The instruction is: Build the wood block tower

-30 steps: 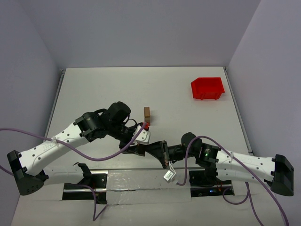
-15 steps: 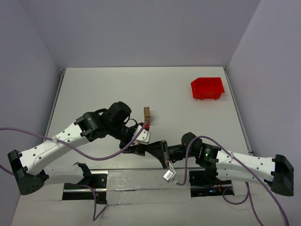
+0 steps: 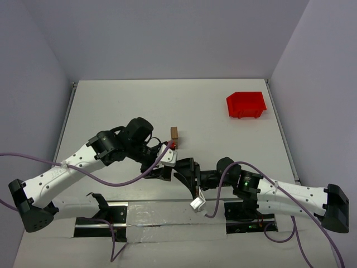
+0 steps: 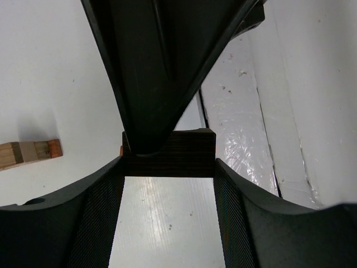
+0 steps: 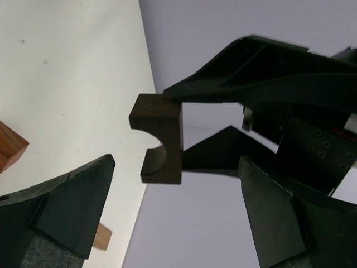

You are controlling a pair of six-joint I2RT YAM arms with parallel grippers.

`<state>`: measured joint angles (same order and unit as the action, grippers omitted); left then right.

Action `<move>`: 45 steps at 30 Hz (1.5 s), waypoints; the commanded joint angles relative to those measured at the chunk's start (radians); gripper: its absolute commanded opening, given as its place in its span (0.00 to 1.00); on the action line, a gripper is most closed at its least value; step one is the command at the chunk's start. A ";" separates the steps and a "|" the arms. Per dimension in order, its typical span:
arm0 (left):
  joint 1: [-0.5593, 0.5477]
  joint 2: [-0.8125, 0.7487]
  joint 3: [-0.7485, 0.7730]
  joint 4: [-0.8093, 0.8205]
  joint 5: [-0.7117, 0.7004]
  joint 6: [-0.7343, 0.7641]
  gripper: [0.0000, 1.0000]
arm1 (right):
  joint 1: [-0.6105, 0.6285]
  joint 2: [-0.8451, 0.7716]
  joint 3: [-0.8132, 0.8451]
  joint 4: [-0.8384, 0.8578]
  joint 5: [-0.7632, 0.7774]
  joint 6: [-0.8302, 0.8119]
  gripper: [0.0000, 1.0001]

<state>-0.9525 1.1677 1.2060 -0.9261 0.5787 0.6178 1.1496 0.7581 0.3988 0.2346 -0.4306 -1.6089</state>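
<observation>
Fingers of left gripper pinch dark arch block at frame centre. Right gripper stands spread wide, clear of the block.

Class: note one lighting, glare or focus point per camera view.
Top external: even light, glare on the shiny strip near the bottom. Left wrist: the same glare at right; the dark arch block looks almost black. Right wrist: block sharp, near fingers dark.
</observation>
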 commanded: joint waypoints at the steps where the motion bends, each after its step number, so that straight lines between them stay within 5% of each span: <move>1: 0.061 0.017 0.083 -0.012 0.000 0.011 0.00 | -0.013 -0.019 0.013 0.041 0.140 0.159 1.00; 8: 0.365 0.144 0.222 -0.049 0.105 0.063 0.00 | -0.165 0.100 0.143 -0.087 0.374 0.655 1.00; 20: 0.415 0.457 0.400 -0.072 -0.021 0.207 0.01 | -0.587 0.288 0.459 -0.391 0.198 1.221 1.00; 34: 0.331 0.611 0.448 0.107 -0.136 0.133 0.01 | -0.766 0.323 0.567 -0.610 0.128 1.441 1.00; 45: 0.307 0.639 0.446 0.126 -0.072 0.190 0.05 | -0.869 0.420 0.753 -0.757 0.113 1.564 1.00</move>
<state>-0.6477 1.7939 1.6165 -0.8407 0.4613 0.7734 0.3163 1.1516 1.0358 -0.4564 -0.3067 -0.1069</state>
